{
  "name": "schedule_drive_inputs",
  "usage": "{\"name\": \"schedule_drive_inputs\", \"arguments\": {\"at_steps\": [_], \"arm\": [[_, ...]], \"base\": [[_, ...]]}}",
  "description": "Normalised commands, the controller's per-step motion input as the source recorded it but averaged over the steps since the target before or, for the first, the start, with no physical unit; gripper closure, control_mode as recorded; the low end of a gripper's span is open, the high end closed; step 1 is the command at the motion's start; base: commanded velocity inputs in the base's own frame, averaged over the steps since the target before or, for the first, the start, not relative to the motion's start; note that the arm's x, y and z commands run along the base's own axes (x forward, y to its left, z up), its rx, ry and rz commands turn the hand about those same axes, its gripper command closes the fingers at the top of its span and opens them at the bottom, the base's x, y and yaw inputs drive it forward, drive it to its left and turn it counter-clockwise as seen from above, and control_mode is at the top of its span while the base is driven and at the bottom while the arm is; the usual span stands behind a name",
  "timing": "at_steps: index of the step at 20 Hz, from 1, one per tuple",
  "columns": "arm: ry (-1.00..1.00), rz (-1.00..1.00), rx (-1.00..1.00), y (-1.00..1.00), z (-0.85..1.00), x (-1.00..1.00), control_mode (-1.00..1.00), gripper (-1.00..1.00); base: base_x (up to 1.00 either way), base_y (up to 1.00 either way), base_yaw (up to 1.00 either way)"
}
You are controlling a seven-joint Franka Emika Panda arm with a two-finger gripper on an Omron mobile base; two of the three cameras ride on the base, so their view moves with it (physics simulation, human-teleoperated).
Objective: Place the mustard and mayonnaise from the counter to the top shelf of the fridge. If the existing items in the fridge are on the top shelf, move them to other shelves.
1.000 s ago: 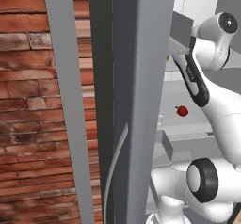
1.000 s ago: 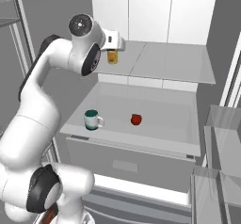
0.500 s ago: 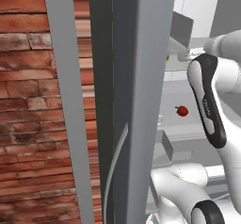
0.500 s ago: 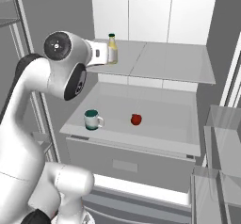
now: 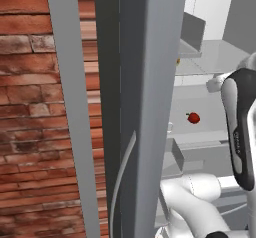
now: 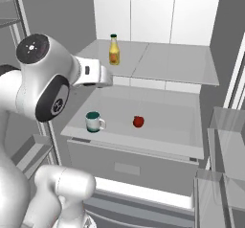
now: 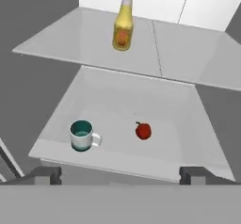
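The mustard [image 6: 114,50] [image 7: 123,21] stands upright and free on the left part of the fridge's [image 6: 153,16] top shelf [image 6: 172,62] [image 7: 188,53]. On the wider shelf below sit the existing items: a teal mug [image 6: 94,121] [image 7: 83,135] and a small red fruit [image 6: 138,121] [image 7: 143,130] [image 5: 193,117]. My gripper [image 7: 120,175] is open and holds nothing; it hangs in front of the shelves, drawn back from the bottle. In the right base view the hand [image 6: 101,77] sits left of the shelves. The mayonnaise and the counter are out of view.
The grey fridge door edge [image 5: 145,107] and a red brick wall [image 5: 30,107] fill the left of the left base view. Door bins [image 6: 225,126] stand at the right. A drawer front [image 6: 129,165] lies under the lower shelf.
The hand has drawn back and down from the top shelf, leaving the mustard standing there alone. The mug and the fruit have not moved.
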Motion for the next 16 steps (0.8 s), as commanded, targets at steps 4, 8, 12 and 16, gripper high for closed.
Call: {"name": "schedule_drive_inputs", "arguments": {"at_steps": [4, 8, 12, 16], "arm": [[0.27, 0.02, -0.15, 0.00, -0.50, -1.00, -1.00, -1.00], [0.00, 0.06, -0.02, 0.00, -0.16, -0.45, -1.00, -1.00], [0.00, 0.00, 0.00, 0.00, 0.00, 0.00, -1.00, -1.00], [0.00, 0.01, -0.01, 0.00, -0.02, -0.20, 1.00, -1.00]], "base": [[0.00, 0.00, 0.00], [0.00, 0.00, 0.00], [0.00, 0.00, 0.00], [-0.50, -0.05, 0.01]]}}
